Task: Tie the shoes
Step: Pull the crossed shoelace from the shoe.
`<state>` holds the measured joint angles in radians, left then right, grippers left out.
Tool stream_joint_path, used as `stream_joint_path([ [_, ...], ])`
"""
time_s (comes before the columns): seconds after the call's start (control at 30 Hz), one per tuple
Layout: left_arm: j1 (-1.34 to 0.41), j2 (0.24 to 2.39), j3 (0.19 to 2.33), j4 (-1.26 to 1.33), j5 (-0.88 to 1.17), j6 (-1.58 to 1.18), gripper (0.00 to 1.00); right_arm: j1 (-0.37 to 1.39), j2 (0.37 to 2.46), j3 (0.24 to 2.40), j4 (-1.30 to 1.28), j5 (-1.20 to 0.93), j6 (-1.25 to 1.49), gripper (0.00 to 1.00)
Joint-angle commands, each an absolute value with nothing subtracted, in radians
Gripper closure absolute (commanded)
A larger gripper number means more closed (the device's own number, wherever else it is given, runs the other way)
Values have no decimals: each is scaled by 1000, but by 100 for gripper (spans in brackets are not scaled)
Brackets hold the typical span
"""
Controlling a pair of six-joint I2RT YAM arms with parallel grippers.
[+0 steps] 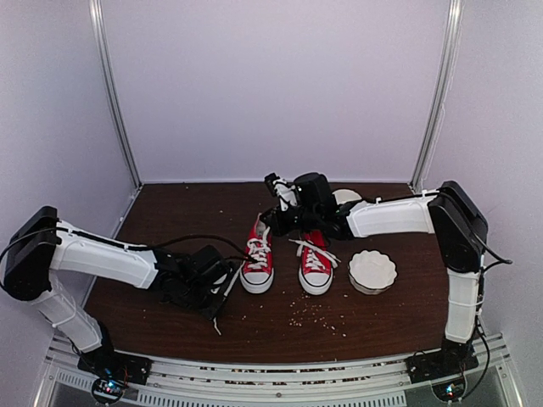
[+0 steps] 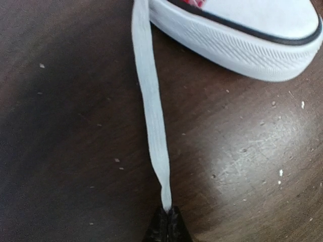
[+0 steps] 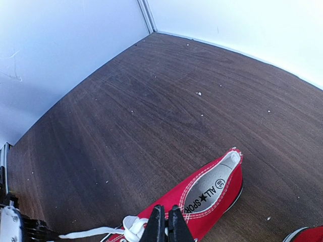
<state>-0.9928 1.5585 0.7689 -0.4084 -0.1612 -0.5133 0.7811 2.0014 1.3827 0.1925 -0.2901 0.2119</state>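
Observation:
Two red sneakers stand side by side at mid-table, the left shoe and the right shoe, white toe caps toward me. My left gripper is low at the table, left of the left shoe's toe. It is shut on the end of that shoe's white lace, which runs taut to the shoe. My right gripper is over the left shoe's heel. In its wrist view it is shut above the shoe's opening and laces; white lace shows between the fingers.
A white scalloped bowl sits right of the right shoe. A second white dish lies behind the right arm. Pale crumbs are scattered in front of the shoes. White walls and metal posts enclose the table.

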Motion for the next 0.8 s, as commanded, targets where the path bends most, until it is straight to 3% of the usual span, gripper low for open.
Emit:
stream_joint_path([
  [0.0,-985,1470,778,-399,-372,-451,100,788,1993,1399,217,-280,201,100],
  [0.1,-950,1464,794,-299,-484,-395,100,796,2008,1435,233,-305,208,100],
  [0.33,-875,1481,889,24,-531,-151,100,798,2053,1526,280,-275,256,100],
  [0.77,-841,1601,1025,220,-371,-61,100,776,2041,1505,337,-215,301,100],
])
